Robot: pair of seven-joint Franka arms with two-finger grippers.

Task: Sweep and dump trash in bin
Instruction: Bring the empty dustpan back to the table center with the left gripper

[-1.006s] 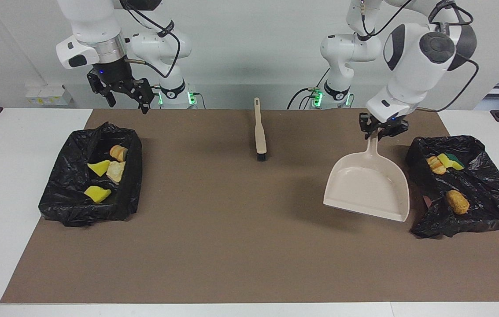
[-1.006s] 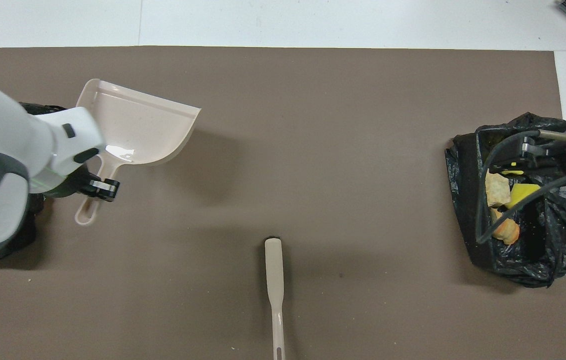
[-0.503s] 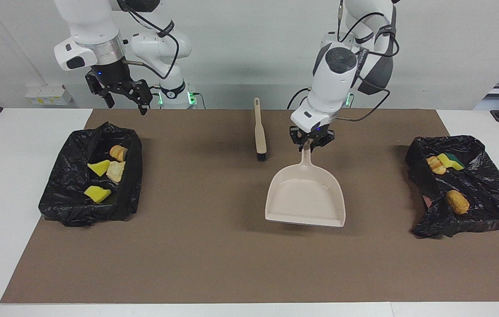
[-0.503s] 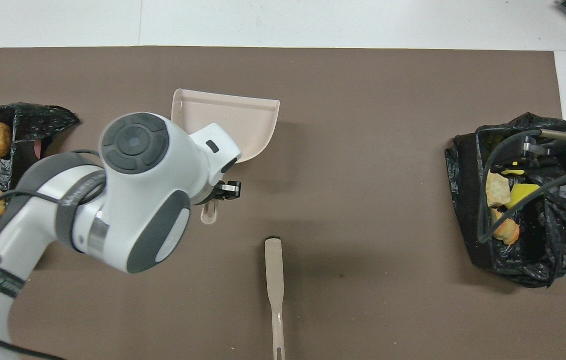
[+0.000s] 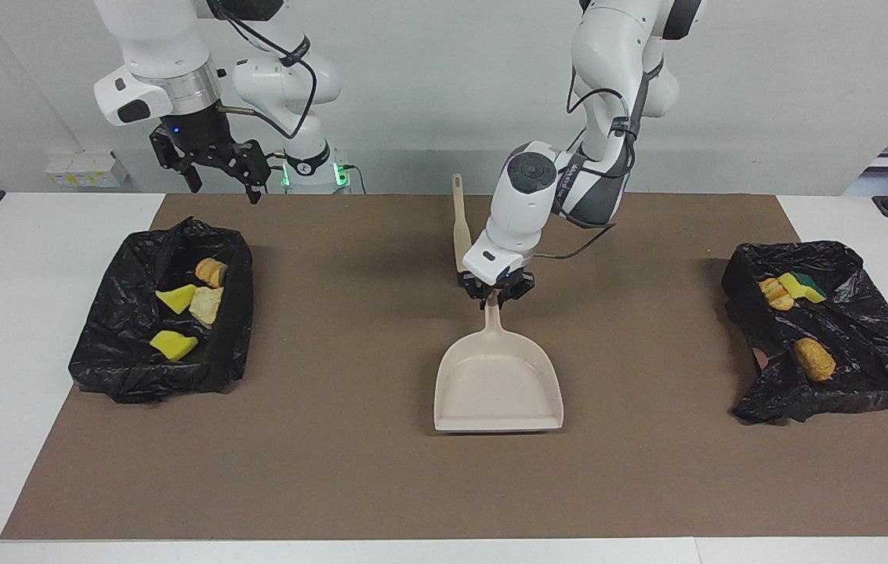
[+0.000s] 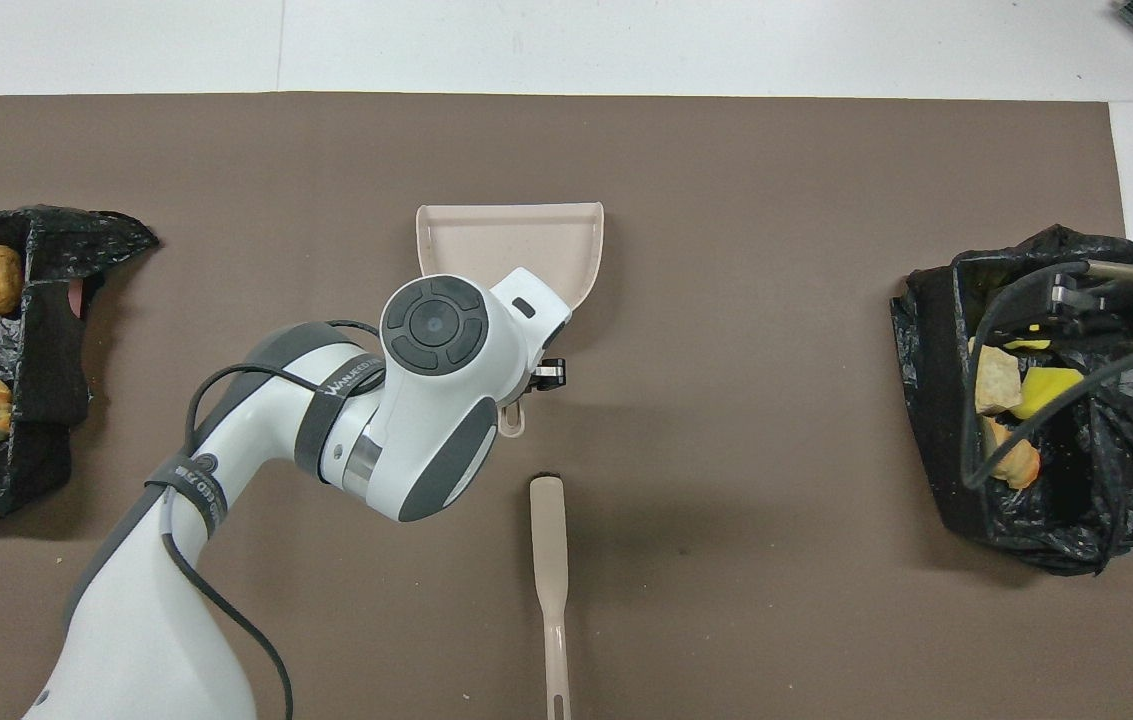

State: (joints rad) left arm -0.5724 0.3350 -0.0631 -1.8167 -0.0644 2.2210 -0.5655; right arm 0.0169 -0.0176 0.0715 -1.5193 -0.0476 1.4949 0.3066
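Observation:
My left gripper [image 5: 497, 294] is shut on the handle of the beige dustpan [image 5: 498, 388] over the middle of the brown mat. The pan's mouth faces away from the robots, and its front lip is at or just above the mat. In the overhead view the arm hides part of the dustpan [image 6: 511, 235]. The beige brush [image 5: 459, 227] lies on the mat nearer the robots and also shows in the overhead view [image 6: 549, 560]. The trash lies in two black-bagged bins: yellow chunks [image 5: 172, 345] and tan lumps [image 5: 206, 304] in one, an orange-brown lump [image 5: 813, 359] and sponge pieces [image 5: 800, 287] in the other. My right gripper [image 5: 226, 184] is open and raised.
One bin [image 5: 138, 368] stands at the right arm's end of the table, with the right gripper above it. The other bin [image 5: 875, 376] stands at the left arm's end. The mat [image 5: 334, 470] covers most of the white table.
My left gripper carried the dustpan from beside the bin at the left arm's end to the middle of the mat and lowered it. The right arm barely moved.

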